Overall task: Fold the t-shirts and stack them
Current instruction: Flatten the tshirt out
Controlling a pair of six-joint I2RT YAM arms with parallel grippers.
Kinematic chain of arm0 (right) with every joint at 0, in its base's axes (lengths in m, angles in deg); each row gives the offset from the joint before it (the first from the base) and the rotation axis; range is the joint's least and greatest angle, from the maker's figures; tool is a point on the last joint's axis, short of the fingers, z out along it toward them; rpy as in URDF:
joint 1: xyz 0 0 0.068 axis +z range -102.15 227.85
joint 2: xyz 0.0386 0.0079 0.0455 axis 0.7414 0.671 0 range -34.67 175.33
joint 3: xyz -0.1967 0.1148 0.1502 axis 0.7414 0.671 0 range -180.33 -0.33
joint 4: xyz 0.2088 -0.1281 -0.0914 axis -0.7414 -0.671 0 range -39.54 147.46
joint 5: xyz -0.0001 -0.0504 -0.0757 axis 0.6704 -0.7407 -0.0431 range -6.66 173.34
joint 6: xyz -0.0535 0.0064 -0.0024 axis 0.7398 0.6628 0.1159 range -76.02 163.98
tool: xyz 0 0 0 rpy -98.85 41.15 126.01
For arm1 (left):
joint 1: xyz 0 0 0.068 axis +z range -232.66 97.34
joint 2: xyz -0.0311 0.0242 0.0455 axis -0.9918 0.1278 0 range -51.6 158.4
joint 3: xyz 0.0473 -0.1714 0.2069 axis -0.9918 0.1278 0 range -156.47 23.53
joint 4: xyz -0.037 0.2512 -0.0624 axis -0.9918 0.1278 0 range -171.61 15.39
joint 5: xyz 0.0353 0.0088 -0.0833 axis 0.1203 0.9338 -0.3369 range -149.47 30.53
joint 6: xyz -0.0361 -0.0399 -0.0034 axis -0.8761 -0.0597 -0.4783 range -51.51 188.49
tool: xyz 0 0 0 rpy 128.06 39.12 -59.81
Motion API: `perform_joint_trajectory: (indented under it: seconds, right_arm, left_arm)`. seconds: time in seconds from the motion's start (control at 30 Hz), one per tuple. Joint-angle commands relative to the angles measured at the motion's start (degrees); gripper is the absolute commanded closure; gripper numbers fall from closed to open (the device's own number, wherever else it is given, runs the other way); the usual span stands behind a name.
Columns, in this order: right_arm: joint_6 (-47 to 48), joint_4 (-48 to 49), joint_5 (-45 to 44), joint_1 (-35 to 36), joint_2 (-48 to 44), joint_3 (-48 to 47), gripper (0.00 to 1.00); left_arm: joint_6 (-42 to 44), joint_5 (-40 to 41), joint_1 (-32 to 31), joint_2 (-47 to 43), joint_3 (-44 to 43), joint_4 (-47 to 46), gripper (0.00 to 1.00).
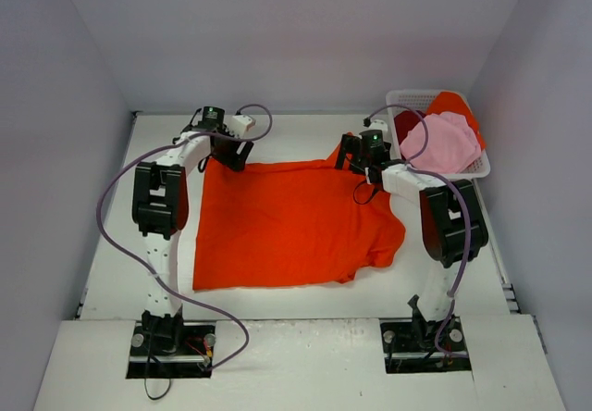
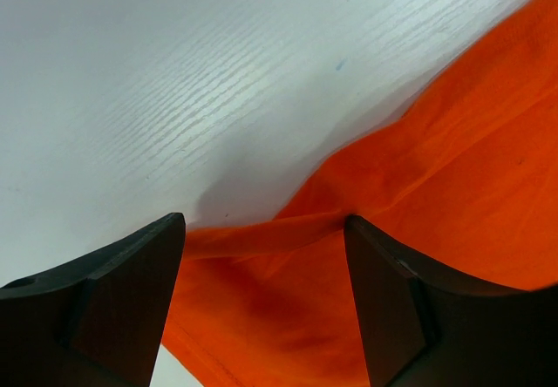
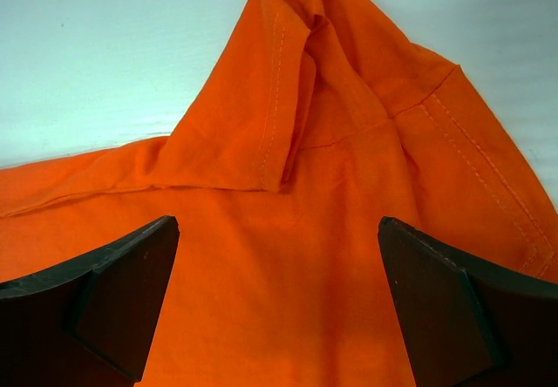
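Note:
A large bright orange-red t-shirt (image 1: 287, 226) lies spread flat across the middle of the white table. My left gripper (image 1: 231, 155) hovers at its far left corner, jaws open, with a folded hem of the orange-red t-shirt (image 2: 288, 308) beneath and between the fingers. My right gripper (image 1: 363, 163) is over the far right corner, open wide above the orange-red t-shirt (image 3: 279, 291), where a sleeve with stitched hems is bunched. A light pink t-shirt (image 1: 444, 143), a dark red one (image 1: 408, 124) and another orange one (image 1: 453, 104) sit in the basket.
A white lattice basket (image 1: 482, 165) stands at the far right of the table. Purple cables loop from both arms. Grey walls enclose the table (image 1: 120, 254) on three sides.

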Motion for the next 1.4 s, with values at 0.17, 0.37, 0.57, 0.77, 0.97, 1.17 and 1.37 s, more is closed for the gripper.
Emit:
perform_joint_trajectory:
  seconds: [0.17,0.37,0.57,0.77,0.97,1.17,1.37]
  right_arm:
    - [0.85,3.0,-0.71,-0.8,-0.43,-0.65,0.05]
    - [0.85,3.09,-0.62,-0.89,-0.17,-0.12,0.05]
    - [0.67,3.18,-0.44,-0.89,0.1,-0.38,0.05]
    - [0.76,3.18,-0.35,-0.89,-0.16,-0.29,0.05]
    - [0.93,3.18,-0.18,-1.07,-0.26,-0.38,0.05]
    - [0.41,3.18,0.17,-1.07,0.27,-1.0,0.05]
    - [-0.73,3.18,1.23,-0.8,2.29,-4.24,0.05]
  left_arm:
    - [1.81,-1.13,-0.39,0.42,-3.26,0.1,0.33]
    - [2.16,-0.61,-0.39,0.95,-3.0,-0.16,0.38]
    - [2.25,0.01,-0.47,0.6,-2.56,-0.34,0.53]
    - [2.16,1.06,-0.39,-0.19,-1.59,-0.95,0.64]
    - [1.81,1.33,-0.3,-0.9,-0.62,-2.01,0.68]
    - [1.54,1.15,-0.39,-0.72,-0.62,-2.01,0.69]
    - [1.19,0.8,-0.39,-0.72,-0.45,-2.01,0.7]
